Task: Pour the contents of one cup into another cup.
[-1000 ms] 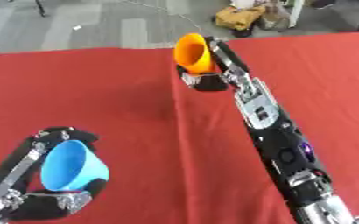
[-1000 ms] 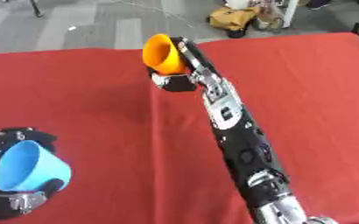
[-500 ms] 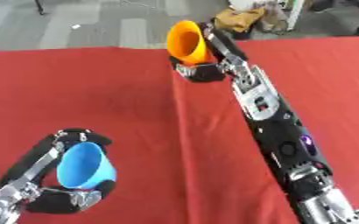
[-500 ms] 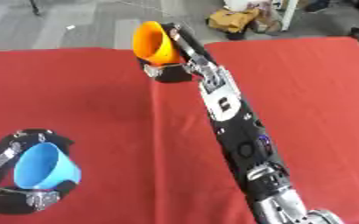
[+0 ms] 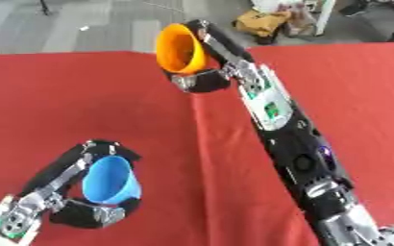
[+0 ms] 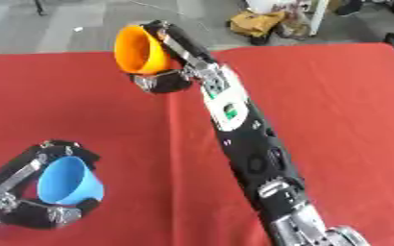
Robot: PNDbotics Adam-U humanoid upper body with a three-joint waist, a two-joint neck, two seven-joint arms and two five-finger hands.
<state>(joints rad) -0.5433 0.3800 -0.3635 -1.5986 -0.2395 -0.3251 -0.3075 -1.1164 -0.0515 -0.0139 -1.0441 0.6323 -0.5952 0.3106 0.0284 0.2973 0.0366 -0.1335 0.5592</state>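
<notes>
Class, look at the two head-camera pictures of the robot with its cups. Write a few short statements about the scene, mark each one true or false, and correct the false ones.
1. The right robot hand holds an orange cup. True.
2. The blue cup stands alone on the table. False: the left robot hand holds it.
3. The table is covered in red. True.
4. The orange cup is directly above the blue cup. False: it is far off, near the table's far edge.
5. Both cups are tilted with their mouths towards the left. True.
</notes>
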